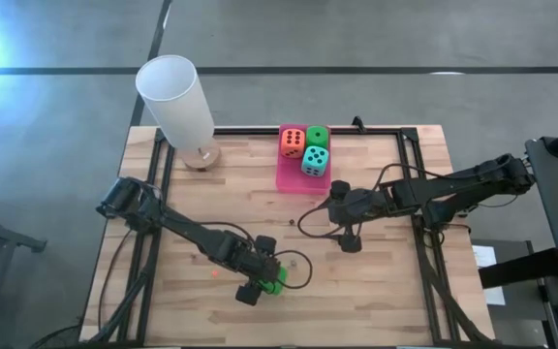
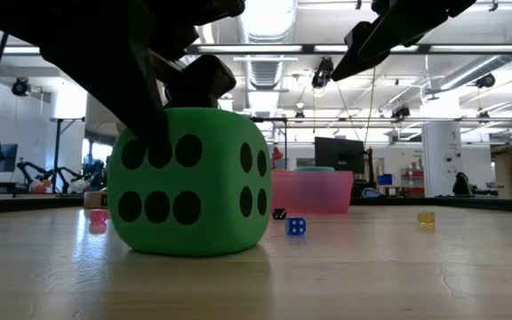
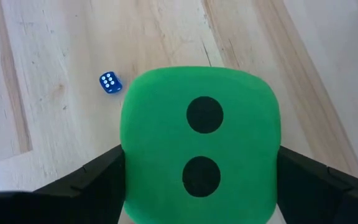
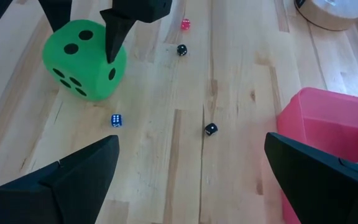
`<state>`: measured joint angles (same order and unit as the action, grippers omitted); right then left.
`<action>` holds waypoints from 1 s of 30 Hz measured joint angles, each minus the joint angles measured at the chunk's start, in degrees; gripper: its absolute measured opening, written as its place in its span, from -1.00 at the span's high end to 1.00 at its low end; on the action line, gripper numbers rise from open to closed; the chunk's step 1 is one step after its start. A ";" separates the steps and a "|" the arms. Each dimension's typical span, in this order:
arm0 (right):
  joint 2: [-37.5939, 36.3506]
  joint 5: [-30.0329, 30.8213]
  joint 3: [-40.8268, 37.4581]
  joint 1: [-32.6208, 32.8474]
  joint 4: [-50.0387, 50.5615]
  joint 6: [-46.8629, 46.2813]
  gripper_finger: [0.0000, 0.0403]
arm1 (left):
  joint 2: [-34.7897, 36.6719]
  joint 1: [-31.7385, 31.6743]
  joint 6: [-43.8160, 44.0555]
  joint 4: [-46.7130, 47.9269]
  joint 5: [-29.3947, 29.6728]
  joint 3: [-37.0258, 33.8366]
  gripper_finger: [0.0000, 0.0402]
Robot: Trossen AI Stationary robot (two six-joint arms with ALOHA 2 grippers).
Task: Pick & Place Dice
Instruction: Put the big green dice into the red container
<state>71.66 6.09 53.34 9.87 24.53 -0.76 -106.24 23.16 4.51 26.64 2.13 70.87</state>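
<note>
One bright green die (image 1: 273, 280) sits on the wood near the table's near edge, with two pips on its upper face (image 3: 201, 115). My left gripper (image 3: 201, 183) comes down over it, one finger on each side. The other green die (image 1: 317, 137), the orange-red die (image 1: 292, 142) and the teal die (image 1: 315, 161) lie together in the pink tray (image 1: 289, 178) at the far edge. My right gripper (image 1: 347, 233) hangs open above the table's middle, between the tray and the held die, touching nothing (image 4: 191, 180). My left gripper pinches the green die between its two fingers, one finger (image 3: 98, 180) on one side face (image 3: 132, 168) and the other finger (image 3: 309, 180) on the opposite face. The fingers come from above, pointing down. The die stands upright with its bottom face (image 2: 194, 249) on the table.
A lamp with a white shade (image 1: 177, 97) stands at the far left corner. Tiny dice are scattered on the wood: a blue one (image 4: 116, 120) close to the held die, black ones (image 4: 211, 129) (image 4: 181, 50), a pink one (image 4: 184, 24). Black frame rails edge the table.
</note>
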 joint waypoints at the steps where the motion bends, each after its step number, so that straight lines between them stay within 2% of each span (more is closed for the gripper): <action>1: 0.00 0.00 -0.01 0.00 0.00 0.23 -0.99 | 0.00 0.00 -0.06 0.13 0.00 0.13 -0.63; 13: 0.00 0.00 0.00 0.01 0.02 0.91 -0.99 | 0.17 0.02 -1.30 3.03 4.63 3.42 -0.61; 24: 0.00 0.00 0.00 0.00 0.02 0.75 -0.99 | 0.26 0.04 -1.78 11.08 19.84 8.05 -0.60; 30: 0.00 0.00 0.00 0.00 0.02 0.75 -0.99 | 0.28 0.00 -4.68 11.17 29.33 7.96 -0.59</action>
<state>71.66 6.09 53.34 9.87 24.56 -0.01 -105.95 23.16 -0.17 37.80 31.46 78.83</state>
